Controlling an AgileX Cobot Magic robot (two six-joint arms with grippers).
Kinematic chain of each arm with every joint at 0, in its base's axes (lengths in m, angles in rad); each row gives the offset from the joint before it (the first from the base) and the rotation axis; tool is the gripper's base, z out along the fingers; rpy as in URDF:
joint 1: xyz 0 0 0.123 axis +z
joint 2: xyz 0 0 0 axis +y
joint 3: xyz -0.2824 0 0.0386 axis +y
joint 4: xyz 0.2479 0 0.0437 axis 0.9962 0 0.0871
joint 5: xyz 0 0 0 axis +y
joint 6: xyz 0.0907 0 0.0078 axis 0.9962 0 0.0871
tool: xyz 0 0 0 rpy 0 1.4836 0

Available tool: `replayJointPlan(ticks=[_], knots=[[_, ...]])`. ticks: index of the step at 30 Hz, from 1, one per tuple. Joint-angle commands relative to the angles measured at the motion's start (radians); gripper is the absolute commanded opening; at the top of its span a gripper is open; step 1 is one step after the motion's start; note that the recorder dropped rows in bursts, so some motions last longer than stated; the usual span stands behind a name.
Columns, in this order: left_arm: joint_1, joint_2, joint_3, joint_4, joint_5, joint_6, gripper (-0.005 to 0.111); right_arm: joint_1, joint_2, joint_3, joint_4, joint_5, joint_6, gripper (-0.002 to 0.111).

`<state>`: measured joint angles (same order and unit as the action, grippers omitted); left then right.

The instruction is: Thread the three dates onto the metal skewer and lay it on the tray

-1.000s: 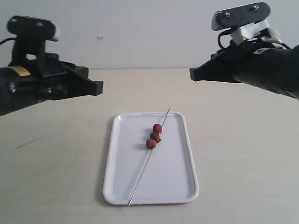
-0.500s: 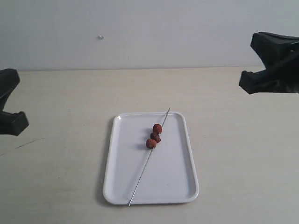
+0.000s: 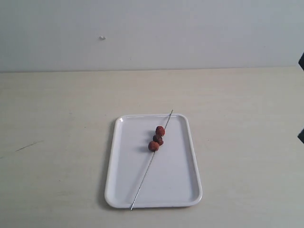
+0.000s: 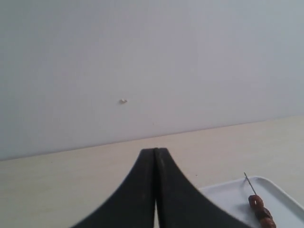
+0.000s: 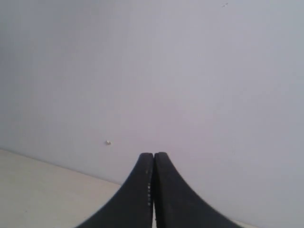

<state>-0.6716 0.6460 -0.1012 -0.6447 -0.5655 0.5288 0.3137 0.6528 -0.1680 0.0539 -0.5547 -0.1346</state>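
On the white tray (image 3: 176, 183), mid-table, lies the metal skewer (image 3: 151, 160), set diagonally. Its far tip pokes just past the far rim and its near tip reaches the near rim. The three dates (image 3: 157, 138) sit threaded on its far half, bunched in a row and touching each other.

Step in hand: judging by the layout, threading and laying down are both done. This looks like the end state, so no grasp is needed next. At most the next move calls for keeping both arms clear of the tray so the skewer is not nudged, since a thin rod resting on a rim could roll or slide easily.

Left claw (image 4: 155, 154): fingers pressed together, nothing between them. It is up off the table (image 3: 57, 118) and aimed at the wall, with the tray corner and dates low in its view. Right claw (image 5: 153, 156): fingers together too, empty, facing the wall with no task item in its view. In the exterior view neither claw shows over the work area, only dark slivers at the right edge.

Counts:
- dates: 3, all on the skewer
- skewer: 1
- tray: 1
- claws: 2, both closed and empty
- loose dates on the table: 0 visible
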Motion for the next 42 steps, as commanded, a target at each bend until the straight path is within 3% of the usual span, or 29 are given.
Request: replayJointPlan(ticks=[1, 7, 20, 28, 34, 42], knots=[[-0.007, -0.053, 0.011, -0.012, 0.055, 0.033, 0.0, 0.001, -0.069, 0.055, -0.068, -0.039, 0.007, 0.0], [-0.007, -0.124, 0.058, -0.024, 0.073, 0.043, 0.0, 0.001, -0.196, 0.168, -0.185, -0.184, 0.062, 0.0], [-0.007, -0.203, 0.101, -0.08, 0.203, 0.049, 0.0, 0.001, -0.445, 0.168, -0.124, 0.273, 0.163, 0.0], [-0.005, -0.203, 0.101, -0.1, 0.352, 0.194, 0.0, 0.001, -0.458, 0.168, -0.025, 0.601, 0.254, 0.0], [-0.005, -0.203, 0.101, -0.1, 0.476, 0.197, 0.0, 0.001, -0.458, 0.168, 0.035, 0.647, 0.348, 0.0], [-0.005, -0.203, 0.101, -0.1, 0.483, 0.197, 0.0, 0.001, -0.458, 0.168, 0.035, 0.65, 0.348, 0.0]])
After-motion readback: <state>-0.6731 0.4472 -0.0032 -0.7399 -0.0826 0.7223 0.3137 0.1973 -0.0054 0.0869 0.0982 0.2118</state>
